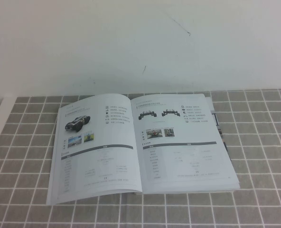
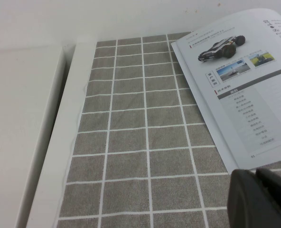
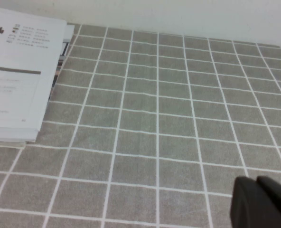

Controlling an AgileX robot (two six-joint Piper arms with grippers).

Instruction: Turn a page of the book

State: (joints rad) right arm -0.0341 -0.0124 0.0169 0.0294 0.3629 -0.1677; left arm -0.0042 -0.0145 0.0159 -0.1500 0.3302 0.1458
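Book, a large thin glossy white catalogue, lies open mid-table on the grey checked cloth; left gripper, fingers unreadable, sits off its near-left corner; its right-hand white page lies left of the shut, empty right gripper, the farther one.

We see our left gripper low over the table's left side, our right gripper fingers closed, over the right side

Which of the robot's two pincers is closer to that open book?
Left, narrowly. The left pincer sits just off the book near its left page's corner; the right pincer waits farther out over bare tablecloth.
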